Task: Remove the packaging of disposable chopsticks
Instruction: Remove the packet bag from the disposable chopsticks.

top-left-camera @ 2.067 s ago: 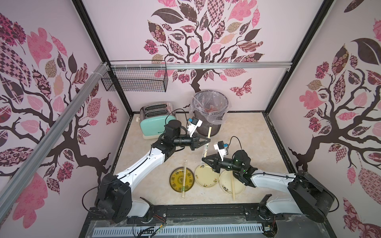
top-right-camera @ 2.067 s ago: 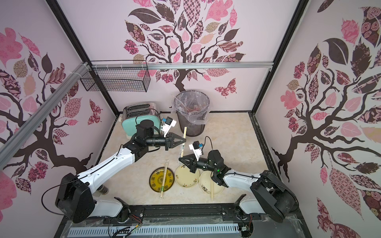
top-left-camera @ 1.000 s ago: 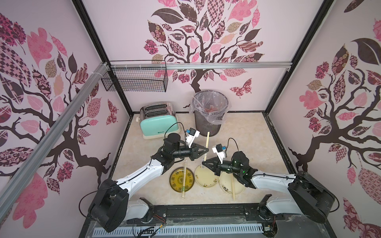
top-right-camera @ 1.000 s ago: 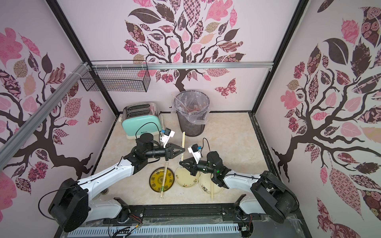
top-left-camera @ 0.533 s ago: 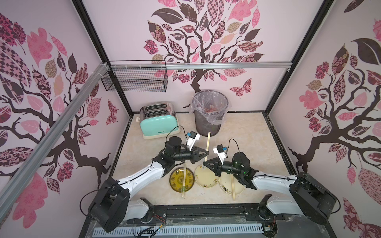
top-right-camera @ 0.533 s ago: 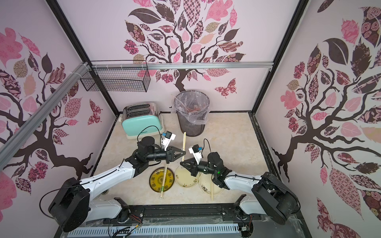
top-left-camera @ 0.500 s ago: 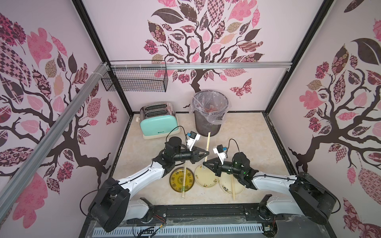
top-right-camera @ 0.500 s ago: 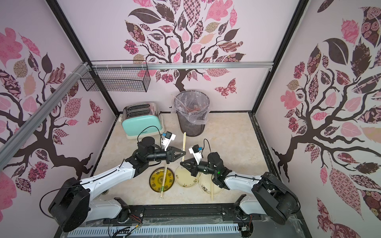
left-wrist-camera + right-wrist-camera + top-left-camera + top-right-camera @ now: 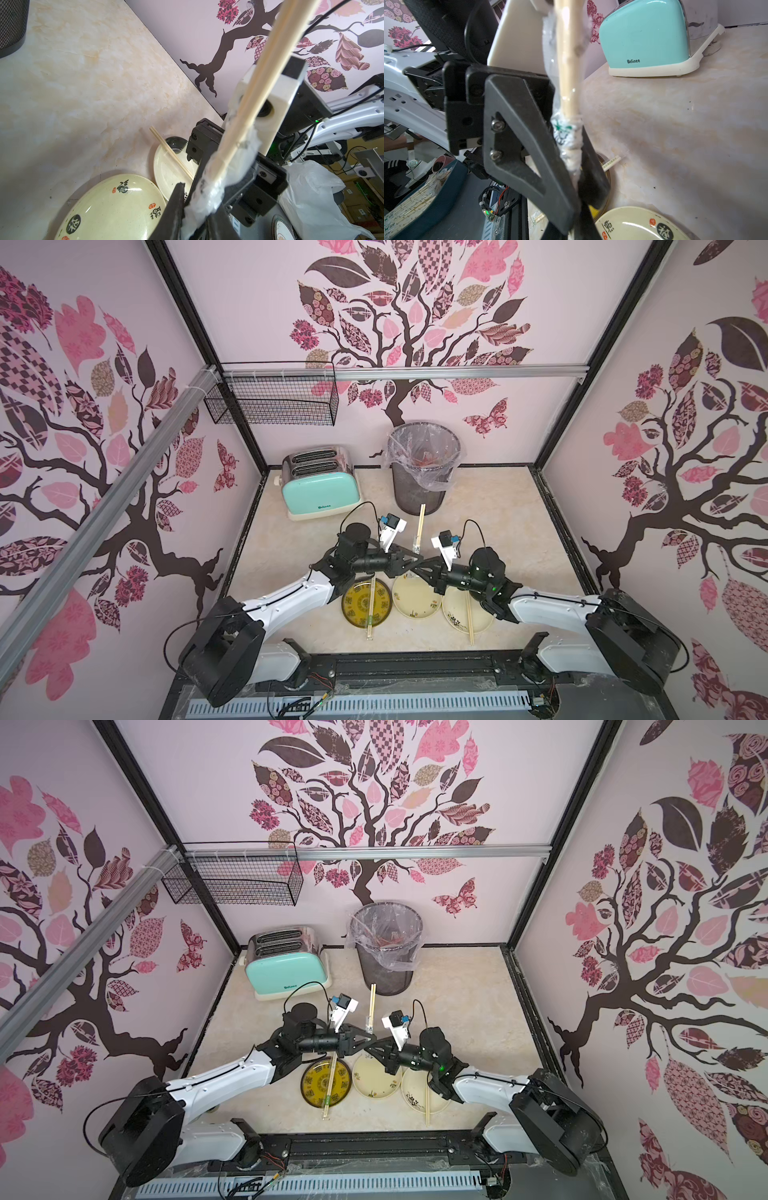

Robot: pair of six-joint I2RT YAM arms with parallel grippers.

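Yellow plate [image 9: 353,605] carries chopsticks [image 9: 371,610]; bin [image 9: 419,495] holds liner [image 9: 434,481].

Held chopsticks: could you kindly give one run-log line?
right gripper: jaws shut on chopsticks | sleeve: bunched at jaws | left gripper: jaws unclear

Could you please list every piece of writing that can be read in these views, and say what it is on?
"Belinee": front of the mint toaster.
"福": cream plate, in black brushwork and again white on a black disc.
Red seals on that plate: too small to read.
Green print on the crumpled sleeve: unreadable.
Print on the wrapped chopsticks: too small.
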